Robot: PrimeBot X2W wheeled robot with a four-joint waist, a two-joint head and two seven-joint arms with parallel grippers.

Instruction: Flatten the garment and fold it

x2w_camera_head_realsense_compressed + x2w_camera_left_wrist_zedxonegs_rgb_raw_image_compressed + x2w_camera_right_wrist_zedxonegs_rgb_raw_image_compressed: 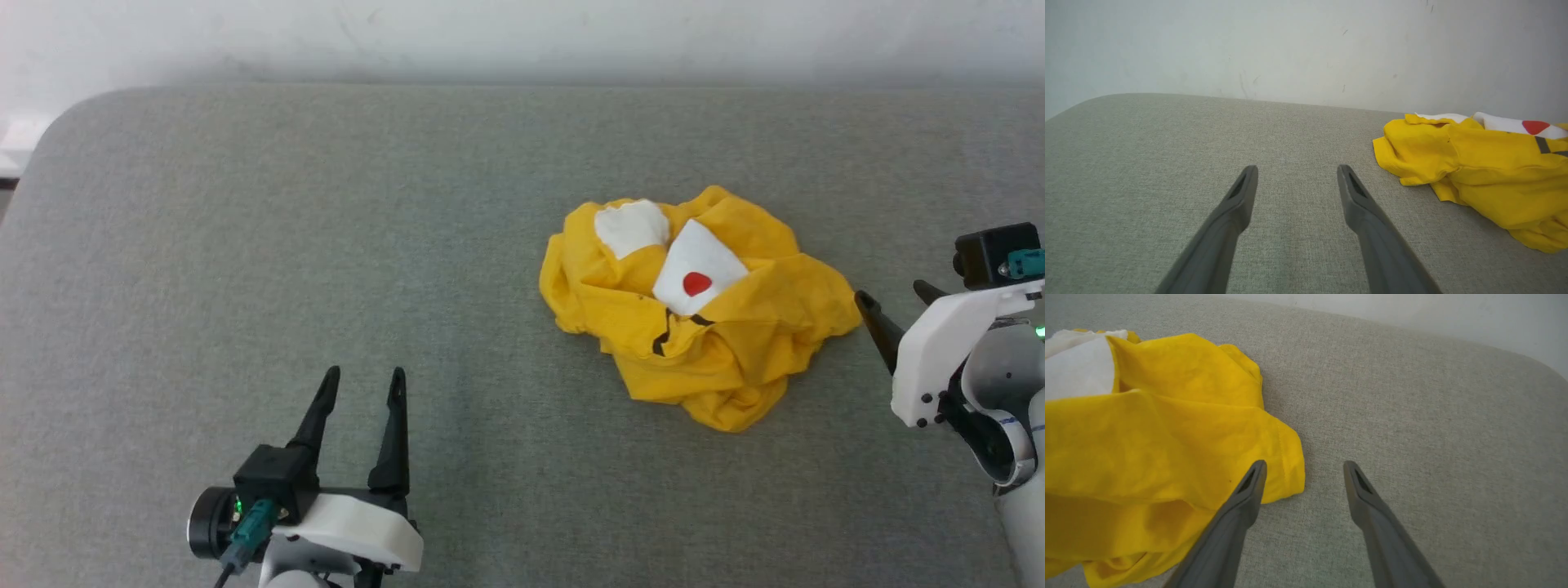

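Crumpled garment on grey surface, white wall

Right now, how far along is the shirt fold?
Done: nothing. The yellow T-shirt lies in a crumpled heap on the grey surface, its print partly buried in the folds. In hand: the right end effector is open at the heap's edge and holds nothing. The left end effector is open and well apart from the shirt. Left: grasp it, spread it flat, then fold it.
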